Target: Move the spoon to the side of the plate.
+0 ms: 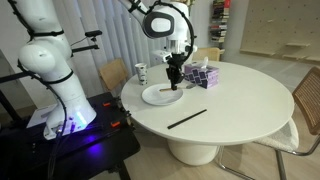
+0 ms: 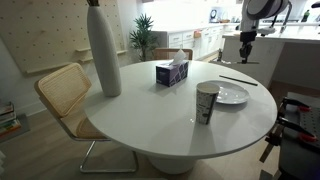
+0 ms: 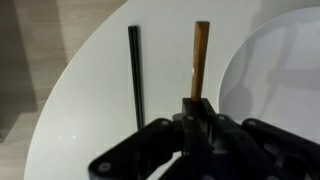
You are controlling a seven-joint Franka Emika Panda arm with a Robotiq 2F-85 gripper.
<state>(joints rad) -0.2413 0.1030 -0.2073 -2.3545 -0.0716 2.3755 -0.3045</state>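
- The gripper (image 3: 197,108) is pinching the spoon (image 3: 201,55) by 1 end, its jaws pressing tight on the thin handle.
- In the wrist view the spoon is pointing away over the bare table (image 3: 90,120), showing between the dark stick (image 3: 134,70) and the rim of the plate (image 3: 285,90). It is not touching the table.
- By my judgement, the carry is nearing its end and the set-down is coming.
- The next move is calling for a gentle descent just beside the plate, clear of the stick, then spreading the jaws.
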